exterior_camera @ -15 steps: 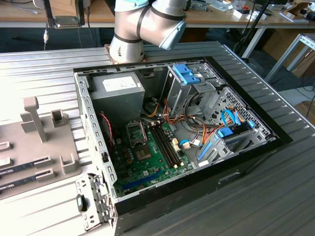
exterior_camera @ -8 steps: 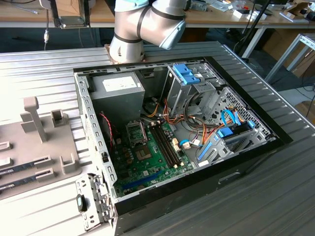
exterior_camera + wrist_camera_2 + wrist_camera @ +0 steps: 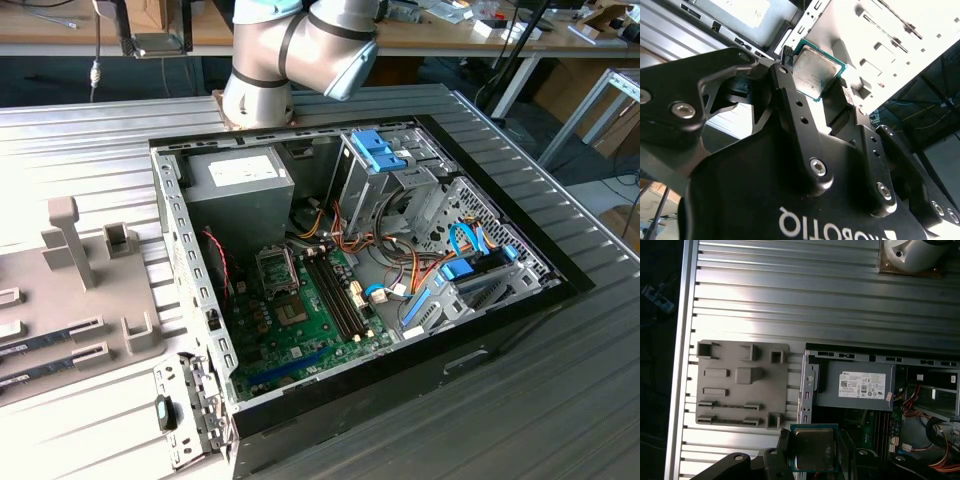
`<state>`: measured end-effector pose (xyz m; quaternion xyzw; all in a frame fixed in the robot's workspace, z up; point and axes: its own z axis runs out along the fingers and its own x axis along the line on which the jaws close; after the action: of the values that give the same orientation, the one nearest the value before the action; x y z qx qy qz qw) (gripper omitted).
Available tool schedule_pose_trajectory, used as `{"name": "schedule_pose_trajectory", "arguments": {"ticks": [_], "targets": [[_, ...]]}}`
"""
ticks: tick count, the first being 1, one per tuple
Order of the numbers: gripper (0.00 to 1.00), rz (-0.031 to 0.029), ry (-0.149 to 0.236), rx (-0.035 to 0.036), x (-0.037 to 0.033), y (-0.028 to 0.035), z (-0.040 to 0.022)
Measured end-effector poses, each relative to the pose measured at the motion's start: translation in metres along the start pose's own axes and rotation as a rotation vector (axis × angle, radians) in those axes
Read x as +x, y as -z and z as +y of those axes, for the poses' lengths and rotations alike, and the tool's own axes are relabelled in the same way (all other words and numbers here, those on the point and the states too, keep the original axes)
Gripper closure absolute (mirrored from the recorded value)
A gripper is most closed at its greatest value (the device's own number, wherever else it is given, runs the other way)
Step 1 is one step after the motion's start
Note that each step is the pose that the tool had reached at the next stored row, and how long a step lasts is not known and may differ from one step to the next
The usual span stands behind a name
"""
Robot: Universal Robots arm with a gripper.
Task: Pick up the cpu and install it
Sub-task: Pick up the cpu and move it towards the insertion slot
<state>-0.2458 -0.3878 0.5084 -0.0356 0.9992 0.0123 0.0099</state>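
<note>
The cpu (image 3: 814,75) is a small flat square chip with a silvery-grey metal top and a green rim. It is clamped by two opposite edges between the black fingers (image 3: 790,100) of my gripper (image 3: 816,71), which is shut on it. In the first wrist view the cpu (image 3: 813,447) hangs in the gripper (image 3: 814,452) high above the table, over the edge of the open computer case by the power supply (image 3: 855,387). On the green motherboard inside the case (image 3: 500,310), the silvery metal socket frame (image 3: 277,268) lies beside the memory slots.
A grey fixture tray (image 3: 70,290) with slots and posts lies on the ribbed metal table at the exterior view's left, also seen in the first wrist view (image 3: 742,385). The grey power supply (image 3: 240,190), drive cages with blue clips (image 3: 380,150) and loose cables (image 3: 400,270) crowd the case. The arm's base (image 3: 258,95) stands behind the case.
</note>
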Motion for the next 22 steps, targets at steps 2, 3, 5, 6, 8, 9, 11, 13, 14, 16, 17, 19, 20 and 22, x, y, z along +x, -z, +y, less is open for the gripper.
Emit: {"name": "schedule_pose_trajectory", "arguments": {"ticks": [2, 3, 5, 6, 8, 9, 11, 13, 14, 16, 17, 19, 20, 22], "targets": [[0.53, 0.0001, 0.000, 0.0000, -0.0025, -0.0001, -0.0002], [0.53, 0.0001, 0.000, 0.0000, -0.0038, -0.0003, -0.0003], [0.53, 0.0001, 0.000, 0.0000, -0.0064, -0.0006, -0.0005], [0.53, 0.0002, 0.000, 0.0000, -0.0087, -0.0010, -0.0007], [0.53, 0.0001, 0.000, -0.0001, -0.0120, -0.0023, -0.0018], [0.53, 0.0002, 0.000, -0.0001, -0.0126, -0.0026, -0.0028], [0.53, 0.0002, 0.000, -0.0001, -0.0143, -0.0038, -0.0055], [0.53, 0.0003, 0.000, 0.0000, -0.0156, -0.0048, -0.0072], [0.53, 0.0005, 0.000, 0.0001, -0.0166, -0.0053, -0.0080], [0.53, 0.0003, 0.000, 0.0000, -0.0177, -0.0062, -0.0091], [0.53, 0.0003, 0.000, 0.0000, -0.0183, -0.0066, -0.0096], [0.53, 0.0002, 0.000, 0.0000, -0.0199, -0.0078, -0.0109], [0.53, 0.0004, 0.000, 0.0000, -0.0209, -0.0085, -0.0117], [0.53, 0.0003, 0.000, 0.0000, -0.0222, -0.0097, -0.0129]]}}
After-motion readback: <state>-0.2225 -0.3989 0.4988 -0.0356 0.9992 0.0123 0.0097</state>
